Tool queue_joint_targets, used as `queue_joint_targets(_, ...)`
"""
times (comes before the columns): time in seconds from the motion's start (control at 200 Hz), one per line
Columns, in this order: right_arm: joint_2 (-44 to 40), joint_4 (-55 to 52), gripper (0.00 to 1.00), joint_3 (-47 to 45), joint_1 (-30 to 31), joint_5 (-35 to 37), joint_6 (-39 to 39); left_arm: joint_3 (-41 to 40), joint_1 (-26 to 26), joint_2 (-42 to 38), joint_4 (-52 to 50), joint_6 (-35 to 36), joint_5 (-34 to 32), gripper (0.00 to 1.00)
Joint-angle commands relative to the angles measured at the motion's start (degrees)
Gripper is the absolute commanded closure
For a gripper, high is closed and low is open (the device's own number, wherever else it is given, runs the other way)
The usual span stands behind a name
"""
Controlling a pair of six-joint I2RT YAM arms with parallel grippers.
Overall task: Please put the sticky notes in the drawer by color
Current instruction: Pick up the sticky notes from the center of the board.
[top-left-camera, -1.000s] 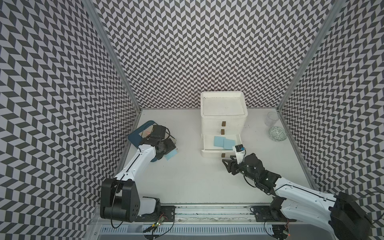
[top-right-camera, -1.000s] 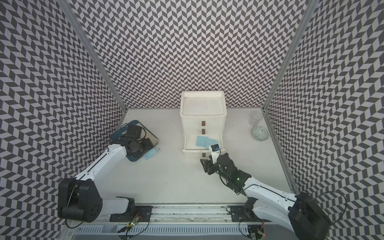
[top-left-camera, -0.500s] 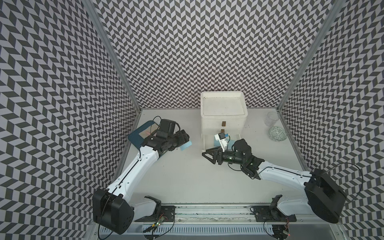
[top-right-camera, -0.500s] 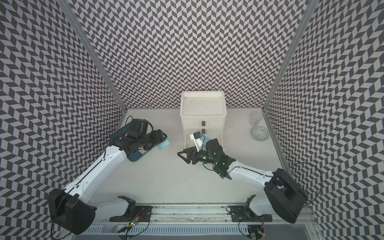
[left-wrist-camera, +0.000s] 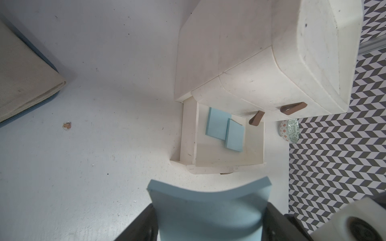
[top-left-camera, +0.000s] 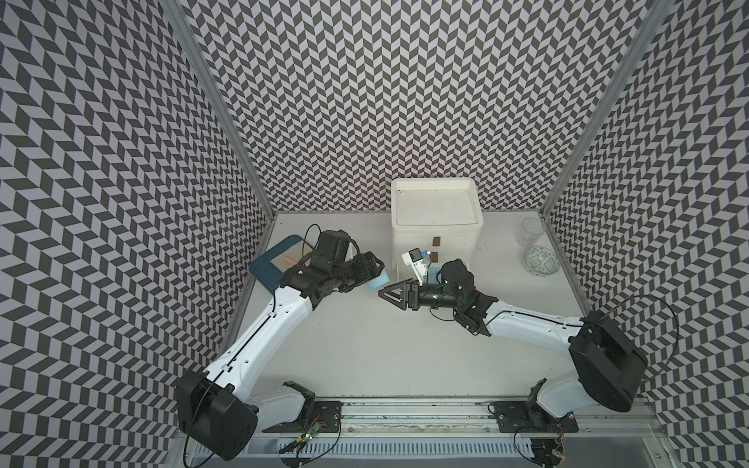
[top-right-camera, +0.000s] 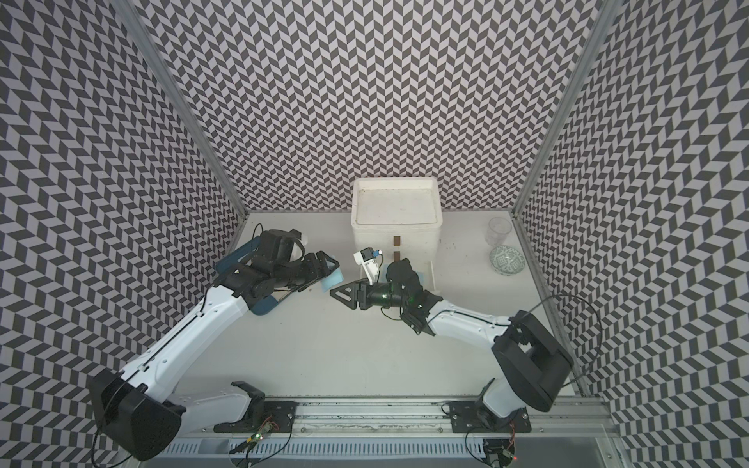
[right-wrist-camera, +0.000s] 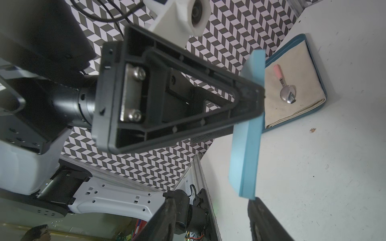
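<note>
Left gripper [top-left-camera: 373, 274]: clamped on a pale blue sticky note [left-wrist-camera: 208, 204], which bows between the jaws.
Right gripper [right-wrist-camera: 211, 208]: jaws apart, empty; note edge near one fingertip, contact unclear.
Drawer [top-left-camera: 435, 227]: lowest tray open, two blue notes [left-wrist-camera: 225, 127] inside.
Hidden: right arm covers that tray in both top views.

Pale blue sticky notes [left-wrist-camera: 218, 124], white drawer [left-wrist-camera: 240, 52]

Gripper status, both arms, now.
Left gripper: closed on a blue sticky-note pad.
Right gripper: open, holding nothing.
</note>
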Motion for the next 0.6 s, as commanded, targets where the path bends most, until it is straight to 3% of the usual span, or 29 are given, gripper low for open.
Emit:
queue_joint_targets(0.0,0.58,0.79,0.43,1.5,-0.11,0.55,-0.63,0.3,-0.74,-1.38,1.45,0.16,1.05,0.22)
queue_joint_targets(0.14,0.96,0.64,0.47,1.78,-1.41,0.54,-0.71,-0.12,-1.16,-1.77,1.26,0.07,1.25,0.22)
queue_joint_targets(0.476,-0.24,-3.05,0.74,2.43,-3.59,0.96,-3.24,-1.38,-2.0,-1.72,1.44,-0.03,1.45,0.22)
queue_joint_targets(0.591,-0.76,-3.99,0.77,2.75,-3.6,0.51,-3.68,-1.9,-2.26,-1.42,1.69,-0.03,1.73,0.22)
